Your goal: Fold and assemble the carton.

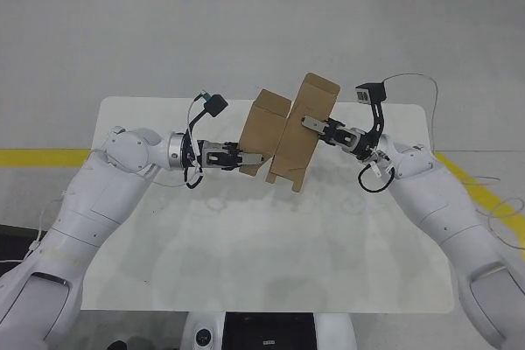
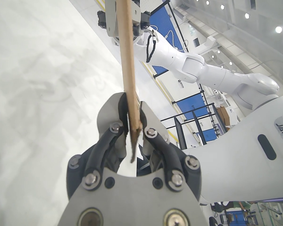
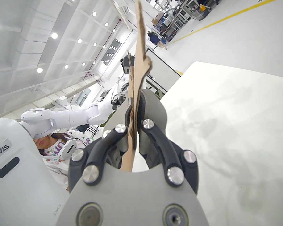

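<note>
Above the far half of the bench (image 1: pixel 271 254), I see my left gripper (image 1: pixel 260 159) closing on the nearer left edge of the carton (image 1: pixel 284 136) (partly opened cardboard, lifted off the surface); beyond it, my right gripper (image 1: pixel 308 122) pinches its right panel.

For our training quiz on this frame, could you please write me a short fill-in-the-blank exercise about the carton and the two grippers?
1. Of the two grippers, only ____ holds the carton.
2. The left gripper is ____ on the carton's edge, not yet shut.
3. The right gripper pinches a sheet of brown ____.
4. The table top is ____ in colour.
Missing words: one; closing; cardboard; white.
</note>
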Controlling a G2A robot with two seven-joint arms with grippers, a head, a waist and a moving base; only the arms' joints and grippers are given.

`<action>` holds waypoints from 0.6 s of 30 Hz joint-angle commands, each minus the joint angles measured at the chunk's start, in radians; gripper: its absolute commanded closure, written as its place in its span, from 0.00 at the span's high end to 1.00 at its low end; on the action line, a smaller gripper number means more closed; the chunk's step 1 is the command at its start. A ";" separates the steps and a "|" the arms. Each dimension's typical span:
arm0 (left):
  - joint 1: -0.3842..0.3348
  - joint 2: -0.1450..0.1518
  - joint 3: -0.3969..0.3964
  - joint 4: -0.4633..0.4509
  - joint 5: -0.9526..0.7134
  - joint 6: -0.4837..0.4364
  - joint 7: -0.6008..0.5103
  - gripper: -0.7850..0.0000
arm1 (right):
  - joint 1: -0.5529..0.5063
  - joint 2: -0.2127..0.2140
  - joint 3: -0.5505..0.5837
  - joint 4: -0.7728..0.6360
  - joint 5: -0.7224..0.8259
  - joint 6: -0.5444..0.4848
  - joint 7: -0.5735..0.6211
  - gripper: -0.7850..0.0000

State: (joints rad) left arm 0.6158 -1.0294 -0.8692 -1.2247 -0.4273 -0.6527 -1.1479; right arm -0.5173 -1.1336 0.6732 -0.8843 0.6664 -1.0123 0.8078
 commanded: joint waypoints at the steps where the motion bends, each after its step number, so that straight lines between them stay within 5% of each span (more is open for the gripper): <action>1: 0.000 -0.001 -0.002 0.001 -0.002 0.002 -0.003 0.00 | -0.003 -0.001 0.003 0.000 -0.002 0.000 0.000 0.00; 5: 0.001 -0.003 -0.005 0.004 -0.010 0.012 -0.013 0.00 | -0.008 -0.003 0.007 -0.001 -0.004 0.000 0.000 0.05; 6: 0.001 -0.004 -0.005 0.006 -0.013 0.017 -0.015 0.00 | -0.010 -0.004 0.008 0.000 -0.001 0.001 0.001 0.35; 7: 0.000 -0.004 -0.006 0.007 -0.016 0.020 -0.019 0.00 | -0.012 -0.005 0.009 0.001 0.005 0.001 0.001 0.80; 8: -0.001 -0.005 -0.006 0.010 -0.017 0.023 -0.021 0.00 | -0.014 -0.005 0.011 0.002 0.011 0.001 0.001 1.00; 18: -0.035 -0.014 -0.004 0.066 -0.001 0.111 -0.043 0.00 | -0.018 0.009 0.022 -0.011 -0.003 0.026 0.026 1.00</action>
State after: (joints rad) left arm 0.5849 -1.0421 -0.8733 -1.1673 -0.4238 -0.5529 -1.1842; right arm -0.5344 -1.1282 0.6937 -0.8969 0.6647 -0.9914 0.8288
